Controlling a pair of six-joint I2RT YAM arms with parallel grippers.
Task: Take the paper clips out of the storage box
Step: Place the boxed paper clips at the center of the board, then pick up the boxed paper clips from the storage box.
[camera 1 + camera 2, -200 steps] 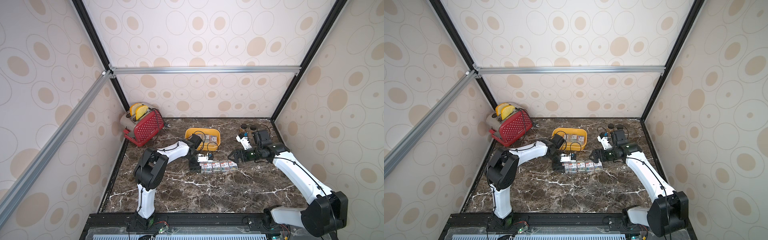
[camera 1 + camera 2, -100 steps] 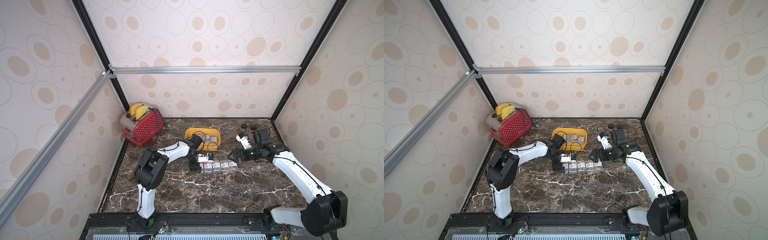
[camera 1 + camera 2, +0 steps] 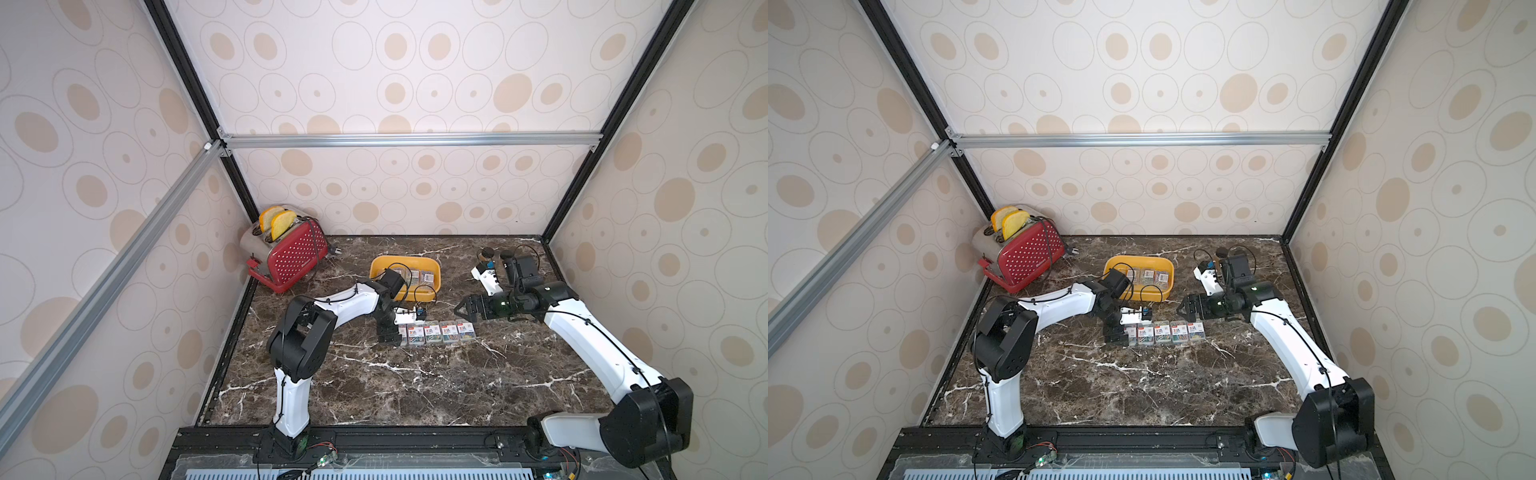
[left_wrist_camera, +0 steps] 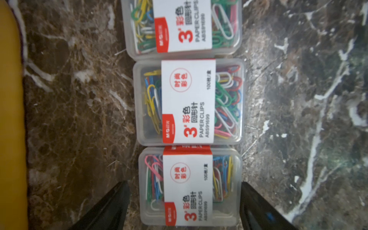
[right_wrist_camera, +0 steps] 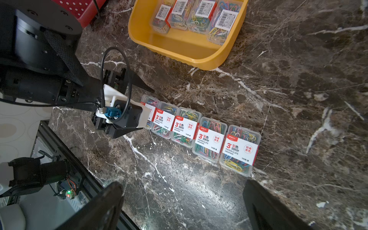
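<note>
Where the table [image 3: 374, 386] meets the back-left corner, a red toaster [image 3: 286, 255] stands with two slices of bread [image 3: 282, 224] in its slots; to its right the left arm reaches across the table, and the left end effector [image 4: 183, 184] points down at a slight slant over the left end of a row of clip boxes [image 3: 436, 332]; its jaws stand apart on either side of the leftmost box, a sliver of table showing between one finger [image 4: 111, 205] and the box wall, the other finger right at the wall; nothing is gripped, and that box lies flat on the table; behind the arm's wrist sits the yellow tub [image 3: 419, 294], near the row but apart from it, its near half bare; four clip boxes lie along its far wall, some with barcodes showing; the row counts five boxes, labels up, side by side and touching, running left to right in front of the tub; in the right wrist view the leftmost is half hidden under the left arm's camera mount [image 5: 127, 113]; near the row's right end, a little behind it, the right end effector [image 3: 460, 311] hovers off the table, jaws spread wide and empty, pointing left; behind it, near the back-right corner, two black-capped jars [image 3: 488, 252] stand, partly hidden by the right arm.
</note>
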